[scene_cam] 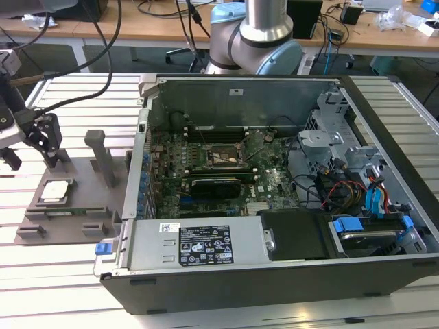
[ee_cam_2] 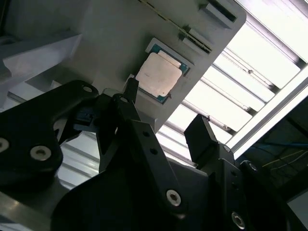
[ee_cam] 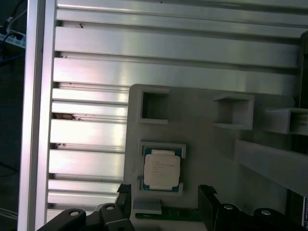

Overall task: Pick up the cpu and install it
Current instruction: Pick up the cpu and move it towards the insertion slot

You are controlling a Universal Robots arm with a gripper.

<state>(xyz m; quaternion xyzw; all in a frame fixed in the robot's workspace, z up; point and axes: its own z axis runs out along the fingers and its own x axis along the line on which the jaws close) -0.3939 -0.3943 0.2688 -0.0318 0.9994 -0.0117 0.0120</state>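
The cpu [scene_cam: 56,190] is a small square chip with a pale metal top, lying flat in a recess of a grey holder plate [scene_cam: 82,209] at the exterior view's left. My gripper [scene_cam: 31,151] hangs a little above the plate, beside the chip and not touching it. Both wrist views show the cpu [ee_cam_2: 160,73] [ee_cam: 162,169] just beyond my black fingertips [ee_cam_2: 131,89], and the gripper [ee_cam_2: 166,108] [ee_cam: 165,192] is open with nothing between its fingers. The motherboard socket [scene_cam: 223,156] sits inside the open computer case [scene_cam: 288,274].
Grey upright posts [scene_cam: 103,157] rise from the holder plate close to my gripper. A long black expansion card [scene_cam: 216,184] lies in front of the socket. Cables and a drive cage [scene_cam: 343,157] crowd the case's side at the exterior view's right. The table is ribbed aluminium [scene_cam: 55,288].
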